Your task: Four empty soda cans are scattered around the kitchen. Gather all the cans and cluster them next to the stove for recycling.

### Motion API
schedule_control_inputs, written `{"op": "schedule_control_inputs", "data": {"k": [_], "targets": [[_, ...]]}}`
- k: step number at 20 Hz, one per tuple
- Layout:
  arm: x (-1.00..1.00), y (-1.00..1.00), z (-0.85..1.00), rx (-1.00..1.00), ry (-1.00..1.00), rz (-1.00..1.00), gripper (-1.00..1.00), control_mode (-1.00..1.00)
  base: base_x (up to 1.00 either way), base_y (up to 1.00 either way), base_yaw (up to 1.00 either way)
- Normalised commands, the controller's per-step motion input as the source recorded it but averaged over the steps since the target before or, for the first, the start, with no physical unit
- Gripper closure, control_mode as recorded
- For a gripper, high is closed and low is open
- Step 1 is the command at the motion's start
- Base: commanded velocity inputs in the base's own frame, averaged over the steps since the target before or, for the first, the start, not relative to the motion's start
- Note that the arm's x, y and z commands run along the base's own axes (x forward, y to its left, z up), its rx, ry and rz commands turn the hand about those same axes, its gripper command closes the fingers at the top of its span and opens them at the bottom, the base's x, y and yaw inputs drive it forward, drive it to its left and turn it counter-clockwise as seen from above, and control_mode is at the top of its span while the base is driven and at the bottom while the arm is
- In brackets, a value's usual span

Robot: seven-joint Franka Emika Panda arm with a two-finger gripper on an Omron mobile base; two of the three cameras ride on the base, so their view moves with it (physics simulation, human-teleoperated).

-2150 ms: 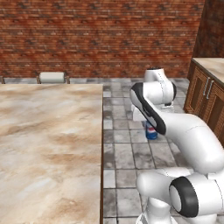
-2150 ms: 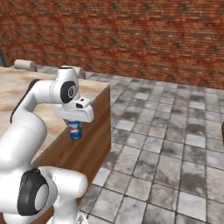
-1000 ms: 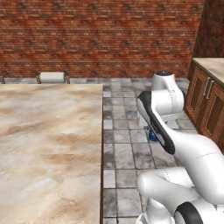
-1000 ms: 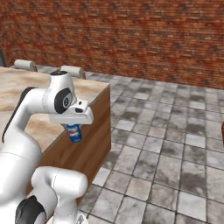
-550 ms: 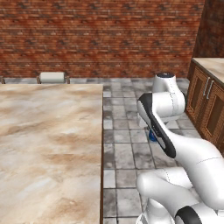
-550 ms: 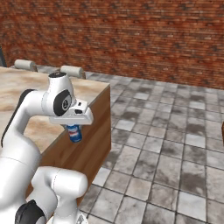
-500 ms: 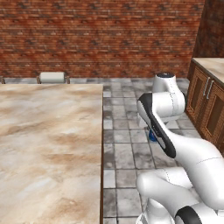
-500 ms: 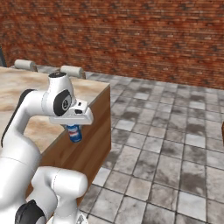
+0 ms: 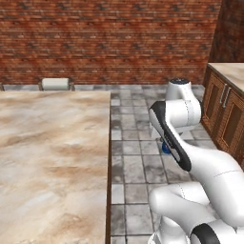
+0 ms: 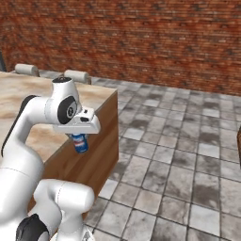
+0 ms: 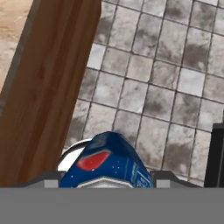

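Left base view: a marbled stone counter (image 9: 52,157) stands beside the grey tiled floor (image 9: 131,162).

Right base view: the pincer (image 10: 79,136) pinches a blue cylindrical soda can (image 10: 79,142), held in the air beside the counter's wooden side.

Hand view: the glossy blue can carries a red mark and hangs above the floor tiles.

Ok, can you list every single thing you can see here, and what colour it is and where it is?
soda can: one, blue with a red patch and a silver end, held in the air beside the counter's end, above the floor.
counter: one, beige marble top with brown wood sides, on the left.
chairs: two, with pale grey backs, standing behind the counter's far edge.
cabinets: one run, brown wood with a beige top, far right.
floor: grey stone tiles.
wall: red brick, at the back.
gripper: one, white, shut on the soda can.
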Motion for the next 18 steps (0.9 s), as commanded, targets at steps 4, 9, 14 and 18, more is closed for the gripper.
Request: {"op": "schedule_control_inputs", "data": {"k": [4, 9, 14, 18], "targets": [[0.0, 0.0, 0.0, 0.0, 0.0, 0.0, 1.0, 1.0, -0.44, -0.25, -0.03], [0.0, 0.0, 0.0, 0.0, 0.0, 0.0, 1.0, 1.0, -0.52, -0.27, -0.04], [0.0, 0.0, 0.0, 0.0, 0.0, 0.0, 1.0, 1.0, -0.61, -0.42, -0.07], [0.0, 0.0, 0.0, 0.0, 0.0, 0.0, 1.0, 1.0, -0.72, -0.51, -0.09]]}}
